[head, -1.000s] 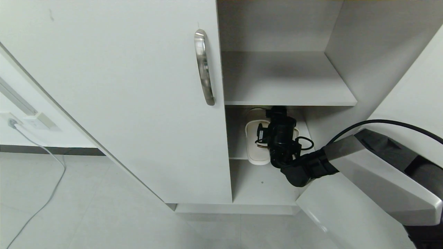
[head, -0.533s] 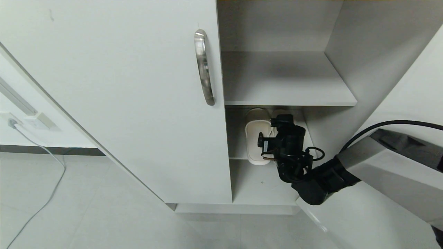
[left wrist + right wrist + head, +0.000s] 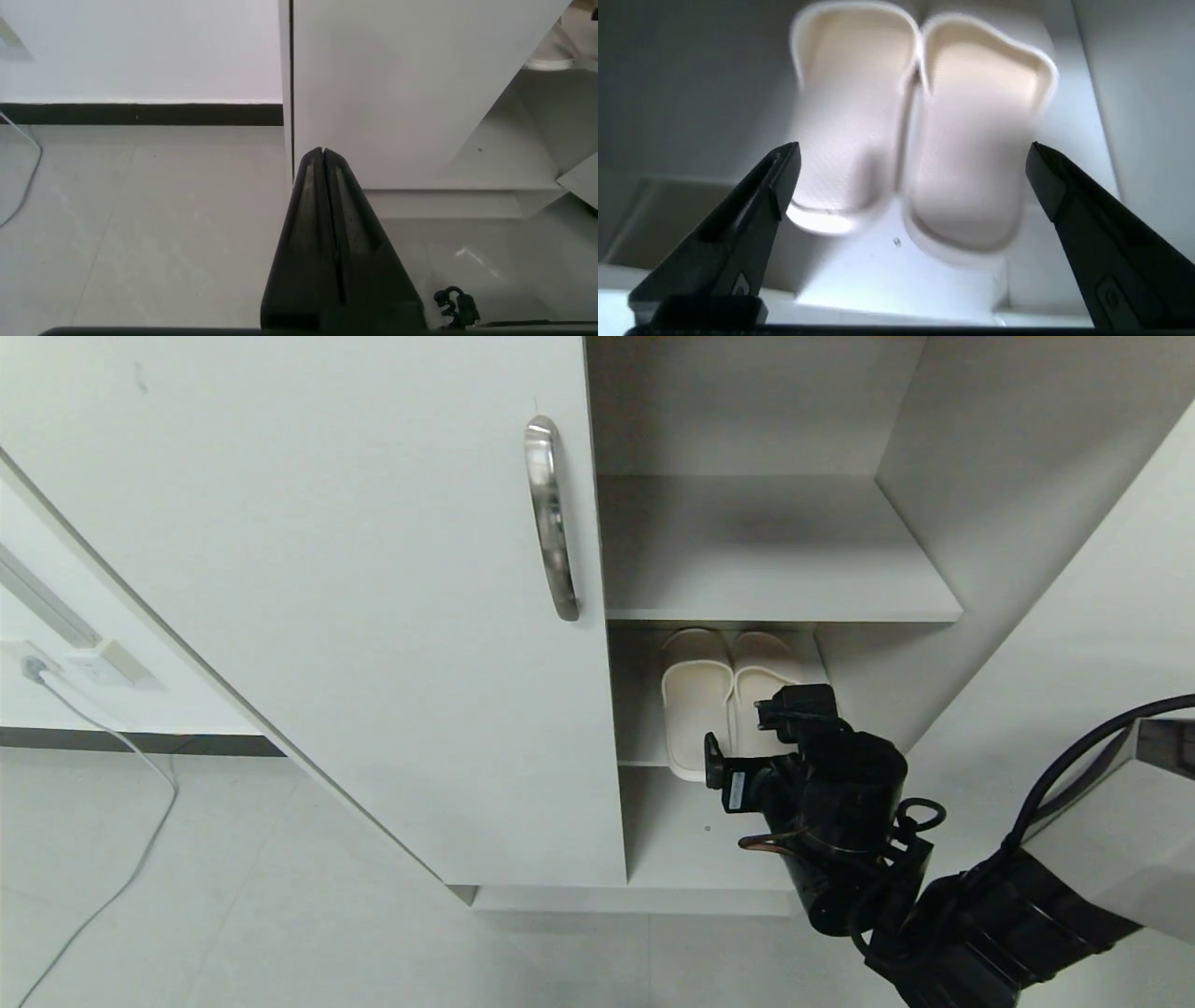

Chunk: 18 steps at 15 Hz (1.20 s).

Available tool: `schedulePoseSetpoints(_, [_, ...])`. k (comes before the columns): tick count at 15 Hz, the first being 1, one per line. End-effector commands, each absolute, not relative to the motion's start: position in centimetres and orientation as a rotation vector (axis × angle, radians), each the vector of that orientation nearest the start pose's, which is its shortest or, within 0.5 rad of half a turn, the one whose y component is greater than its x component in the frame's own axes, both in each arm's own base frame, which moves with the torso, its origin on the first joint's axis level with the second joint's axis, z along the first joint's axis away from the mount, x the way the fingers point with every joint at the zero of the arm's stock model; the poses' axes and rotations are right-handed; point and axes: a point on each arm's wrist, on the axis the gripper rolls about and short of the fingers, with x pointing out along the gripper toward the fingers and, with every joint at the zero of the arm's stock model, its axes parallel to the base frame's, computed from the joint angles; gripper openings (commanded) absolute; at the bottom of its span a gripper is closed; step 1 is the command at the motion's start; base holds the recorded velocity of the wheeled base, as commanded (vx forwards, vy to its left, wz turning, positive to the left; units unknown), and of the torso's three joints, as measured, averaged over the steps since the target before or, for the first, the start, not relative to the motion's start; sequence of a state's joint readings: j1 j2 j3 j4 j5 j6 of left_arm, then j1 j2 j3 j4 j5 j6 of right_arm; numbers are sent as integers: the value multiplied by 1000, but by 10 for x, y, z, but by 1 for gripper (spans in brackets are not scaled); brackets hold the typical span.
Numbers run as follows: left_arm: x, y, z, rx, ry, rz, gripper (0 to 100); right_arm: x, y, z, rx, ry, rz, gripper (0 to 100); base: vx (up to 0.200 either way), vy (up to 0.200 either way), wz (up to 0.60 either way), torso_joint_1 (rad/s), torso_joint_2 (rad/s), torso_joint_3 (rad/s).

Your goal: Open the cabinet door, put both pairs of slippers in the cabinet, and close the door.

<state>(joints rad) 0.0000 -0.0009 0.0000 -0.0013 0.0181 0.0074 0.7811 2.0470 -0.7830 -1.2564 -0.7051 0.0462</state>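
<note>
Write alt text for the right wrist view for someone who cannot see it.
Two cream slippers lie side by side on a white cabinet shelf. The open right gripper frames them, its black fingers touching neither.

Overall light: an even, soft white light is seen on the closed door (image 3: 308, 597) and the floor (image 3: 187, 915)
Shadows: the upper shelf (image 3: 766, 551) is dimmed toward its back; the compartment below is darker, and the slippers (image 3: 728, 695) are shaded at their far ends
Glare: bright streaks are reflected on the metal handle (image 3: 551, 513)
Right wrist view: the shelf edge is brightly lit, the cabinet walls are left dark, and the right gripper (image 3: 912, 159) is rendered as a near-black silhouette
</note>
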Motion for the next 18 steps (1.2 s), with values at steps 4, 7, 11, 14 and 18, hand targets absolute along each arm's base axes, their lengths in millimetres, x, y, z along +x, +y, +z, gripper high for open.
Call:
schedulePoseSetpoints(4, [-23,0,76,8,-1,17,0,260,240,126,45,4,77,100,-100,0,0,1,0,6])
schedulePoseSetpoints(7, [-23,0,76,8,-1,17,0,260,240,125,43,6,77,100,-200,0,0,7,2,6])
schedulePoseSetpoints(11, [-23,0,76,6,-1,17,0,261,240,125,42,7,75,100,-200,0,0,-5,-1,1])
schedulePoseSetpoints(14, [-23,0,76,5,-1,21,0,260,239,123,38,12,75,100,0,0,0,0,0,0])
schedulePoseSetpoints(18, [-23,0,76,5,0,15,0,260,240,122,35,15,76,100,0,0,0,0,0,0])
